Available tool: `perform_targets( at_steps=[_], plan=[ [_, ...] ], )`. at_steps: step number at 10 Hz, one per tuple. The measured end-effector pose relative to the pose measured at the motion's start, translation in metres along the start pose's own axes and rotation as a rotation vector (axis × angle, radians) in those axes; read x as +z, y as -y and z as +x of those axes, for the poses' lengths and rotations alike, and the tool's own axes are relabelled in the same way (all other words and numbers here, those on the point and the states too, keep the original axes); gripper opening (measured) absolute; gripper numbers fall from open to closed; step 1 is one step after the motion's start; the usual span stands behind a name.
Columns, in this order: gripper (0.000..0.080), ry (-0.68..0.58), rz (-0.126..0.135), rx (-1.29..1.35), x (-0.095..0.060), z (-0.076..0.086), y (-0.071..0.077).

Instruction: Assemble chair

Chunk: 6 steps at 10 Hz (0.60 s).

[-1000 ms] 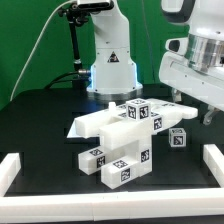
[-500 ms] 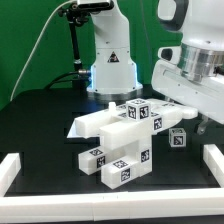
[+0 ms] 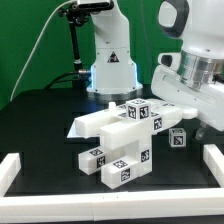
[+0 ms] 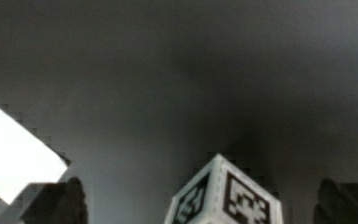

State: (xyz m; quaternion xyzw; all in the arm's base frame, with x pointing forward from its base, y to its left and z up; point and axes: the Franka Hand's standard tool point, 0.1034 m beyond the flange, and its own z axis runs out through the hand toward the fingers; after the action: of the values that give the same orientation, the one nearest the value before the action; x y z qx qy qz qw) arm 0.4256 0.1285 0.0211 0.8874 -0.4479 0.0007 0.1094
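The chair (image 3: 118, 140) stands in the middle of the black table as one white structure of slabs and tagged blocks. A loose small white cube (image 3: 177, 138) with black-and-white tags lies just to its right in the exterior view. My gripper (image 3: 199, 122) hangs above and slightly right of that cube. In the wrist view the cube (image 4: 226, 198) shows between my two dark fingers (image 4: 53, 203), with clear gaps on both sides. The gripper (image 4: 202, 205) is open and holds nothing.
A white robot base (image 3: 110, 62) stands behind the chair. A white border rail (image 3: 15, 168) runs along the table's edges. In the wrist view a white part (image 4: 7, 140) lies at one side on the black table.
The gripper has moved toward the exterior view's left and a little lower, closer to the loose cube. The chair and the cube have not moved.
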Motion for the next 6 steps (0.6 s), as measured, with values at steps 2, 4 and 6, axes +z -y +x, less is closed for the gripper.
perform_targets(
  at_steps=[2, 4, 6],
  plan=[
    [0.0522, 0.000, 0.000, -0.001, 0.0000, -0.0003, 0.0001],
    [0.0384, 0.000, 0.000, -0.001, 0.0000, -0.0004, 0.0001],
    [0.0249, 0.000, 0.000, -0.001, 0.0000, -0.0004, 0.0001]
  ],
)
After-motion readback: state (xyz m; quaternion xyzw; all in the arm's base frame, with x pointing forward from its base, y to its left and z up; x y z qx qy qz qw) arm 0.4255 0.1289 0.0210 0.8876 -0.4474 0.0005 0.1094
